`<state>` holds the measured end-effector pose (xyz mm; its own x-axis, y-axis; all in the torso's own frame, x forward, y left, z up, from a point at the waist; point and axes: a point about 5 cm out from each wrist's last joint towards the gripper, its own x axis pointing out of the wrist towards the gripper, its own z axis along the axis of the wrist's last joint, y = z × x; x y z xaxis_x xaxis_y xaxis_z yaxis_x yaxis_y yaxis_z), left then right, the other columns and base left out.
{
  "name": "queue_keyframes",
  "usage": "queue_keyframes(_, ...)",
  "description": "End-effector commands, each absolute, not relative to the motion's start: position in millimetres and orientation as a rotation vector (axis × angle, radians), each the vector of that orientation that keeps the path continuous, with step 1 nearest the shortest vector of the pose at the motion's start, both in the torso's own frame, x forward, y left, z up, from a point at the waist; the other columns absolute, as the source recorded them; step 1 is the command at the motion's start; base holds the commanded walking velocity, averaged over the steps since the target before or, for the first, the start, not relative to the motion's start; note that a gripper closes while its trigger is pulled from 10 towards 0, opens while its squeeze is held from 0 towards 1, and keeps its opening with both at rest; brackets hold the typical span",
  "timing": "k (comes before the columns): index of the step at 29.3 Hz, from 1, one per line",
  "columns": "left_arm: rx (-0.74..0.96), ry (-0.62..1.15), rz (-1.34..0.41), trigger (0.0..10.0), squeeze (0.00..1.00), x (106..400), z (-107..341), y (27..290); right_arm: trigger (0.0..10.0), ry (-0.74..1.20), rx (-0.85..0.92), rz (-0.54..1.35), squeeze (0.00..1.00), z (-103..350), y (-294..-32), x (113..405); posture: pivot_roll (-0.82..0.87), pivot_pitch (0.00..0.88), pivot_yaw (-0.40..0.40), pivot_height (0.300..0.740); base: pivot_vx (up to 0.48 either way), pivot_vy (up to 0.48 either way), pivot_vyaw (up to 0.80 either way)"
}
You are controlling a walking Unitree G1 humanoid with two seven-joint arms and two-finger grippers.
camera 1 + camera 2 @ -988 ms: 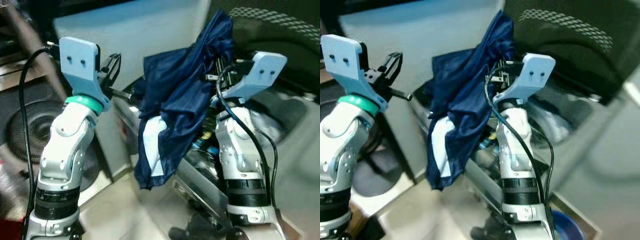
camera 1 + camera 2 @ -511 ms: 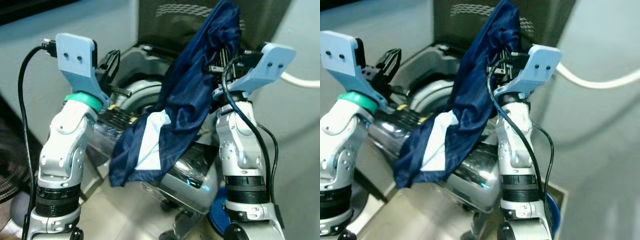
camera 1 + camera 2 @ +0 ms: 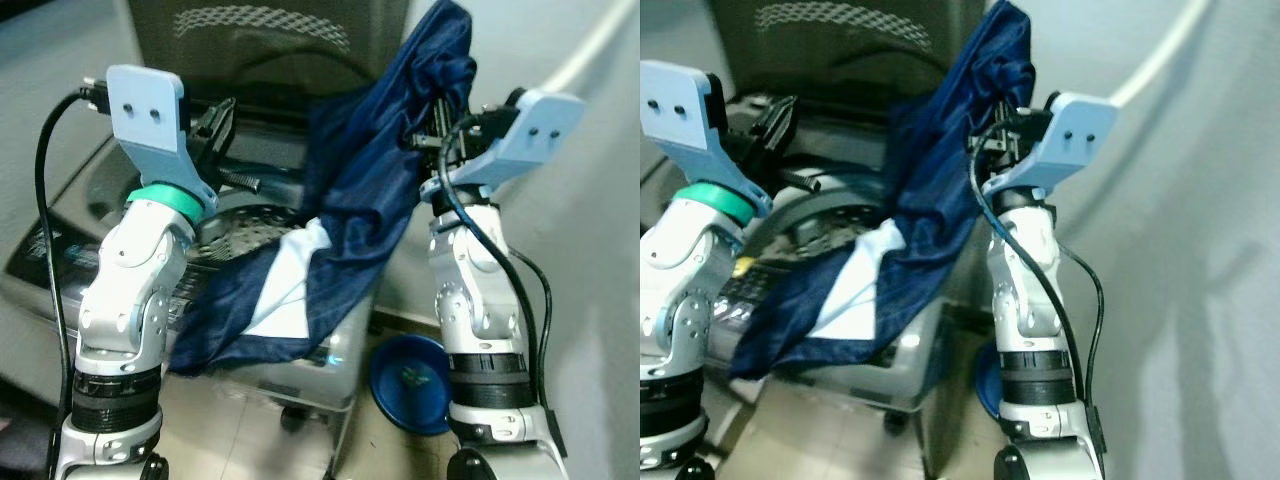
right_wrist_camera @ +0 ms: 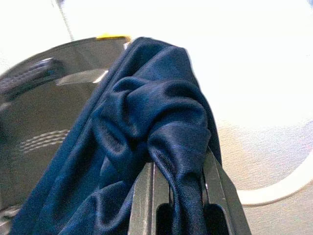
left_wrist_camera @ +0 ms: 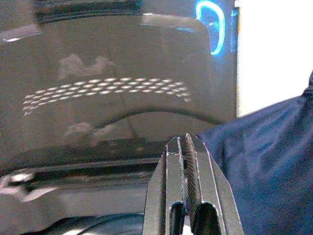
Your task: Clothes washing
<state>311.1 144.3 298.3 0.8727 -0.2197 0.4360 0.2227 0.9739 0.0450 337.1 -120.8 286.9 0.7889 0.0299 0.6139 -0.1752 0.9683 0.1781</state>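
Observation:
A dark blue garment [image 3: 365, 200] with a white panel [image 3: 290, 280] hangs from my right gripper [image 4: 186, 171], which is shut on a bunched fold of it at chest height. The cloth trails down and to the left over the front of a top-loading washing machine [image 3: 110, 190], whose dark lid [image 3: 265, 45] stands open behind. My left gripper [image 5: 185, 169] is raised to the left of the garment, over the machine's tub, shut with nothing in it.
A blue basin [image 3: 412, 382] lies on the tiled floor beside the machine, at my right arm's base. A pale wall [image 3: 1180, 250] with a white hose [image 3: 1160, 60] stands close on the right.
The camera has swung, so the washing machine has shifted left in view and the blue basin shows. The garment still hangs from my right gripper, its tail swung left.

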Motion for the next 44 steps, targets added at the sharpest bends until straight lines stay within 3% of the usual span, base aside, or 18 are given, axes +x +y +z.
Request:
queue_keyframes(1,-0.016,-0.431,-0.205,10.0,0.0,312,296,151,10.0,-0.652,0.214,0.116,0.0,288,-115,338,0.07,0.0,0.088,0.74,0.0,0.48,0.0)
queue_keyframes(24,-0.02,-0.413,-0.2,10.0,0.0,313,293,151,10.0,-0.627,0.198,0.117,0.0,281,-113,339,0.07,0.0,0.088,0.74,0.0,0.458,0.0)
queue_keyframes(38,0.067,-0.447,-0.211,10.0,0.0,311,295,151,10.0,-0.666,0.11,0.123,0.0,285,-113,338,0.07,0.0,0.086,0.74,0.0,0.0,0.0)
queue_keyframes(44,0.148,-0.529,-0.367,10.0,0.0,305,310,144,10.0,-0.835,0.015,0.185,0.0,333,-108,339,0.06,0.0,0.089,0.74,0.0,0.0,0.0)
